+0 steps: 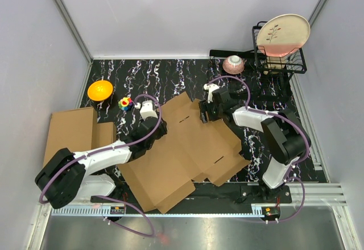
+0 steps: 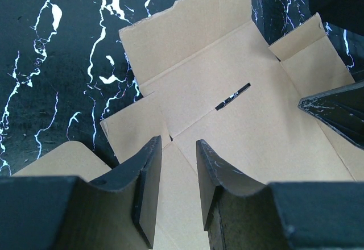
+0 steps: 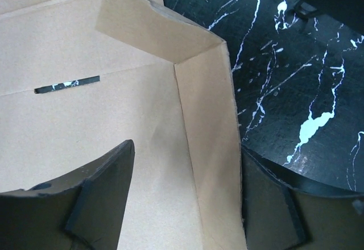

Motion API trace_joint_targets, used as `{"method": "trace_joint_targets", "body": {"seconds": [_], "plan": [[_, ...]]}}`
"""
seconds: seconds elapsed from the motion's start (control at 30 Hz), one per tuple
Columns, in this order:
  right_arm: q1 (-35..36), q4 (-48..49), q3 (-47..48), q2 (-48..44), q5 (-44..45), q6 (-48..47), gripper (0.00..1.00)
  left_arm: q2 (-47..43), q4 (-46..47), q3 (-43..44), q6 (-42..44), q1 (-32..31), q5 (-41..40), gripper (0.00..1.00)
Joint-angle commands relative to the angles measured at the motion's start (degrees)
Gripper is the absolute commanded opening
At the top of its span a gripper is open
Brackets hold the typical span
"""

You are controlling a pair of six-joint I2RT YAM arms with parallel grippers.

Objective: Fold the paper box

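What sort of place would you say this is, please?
Probably a robot test cell: plain grey walls enclose a marbled table, with staged props like a dish rack, an orange bowl and the paper box.

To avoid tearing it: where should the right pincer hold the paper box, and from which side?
Take the narrow side flap of the paper box at its free edge, from above, one finger on each face. It already stands raised along its crease, so the right pincer can straddle it.

Plain pale grey walls (image 1: 170, 11) with aluminium corner posts (image 1: 68, 20) enclose a black counter (image 1: 170, 75) veined in white, under even, diffuse light.
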Motion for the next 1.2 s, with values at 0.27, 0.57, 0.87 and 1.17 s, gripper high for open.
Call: {"method": "trace_joint_targets", "body": {"seconds": [0.27,0.57,0.87,1.17], "plan": [[-0.78,2.99,-0.98,-1.94,-2.17,0.50,0.54,-0.61,2.97,-0.13,-0.13,-0.39,0.30,0.33],[-0.78,3.51,-1.06,-1.77,-1.38,0.49,0.43,-1.22,2.80,-0.83,-0.39,-0.66,-0.14,0.33],[-1.31,3.69,1.31,-0.80,-0.67,0.41,0.43,-1.05,2.71,-0.22,-0.39,-0.75,-0.05,0.33],[-1.31,4.75,4.12,1.04,-1.02,0.76,0.24,-1.22,2.45,-0.31,-0.48,-0.83,-0.14,0.33]]}}
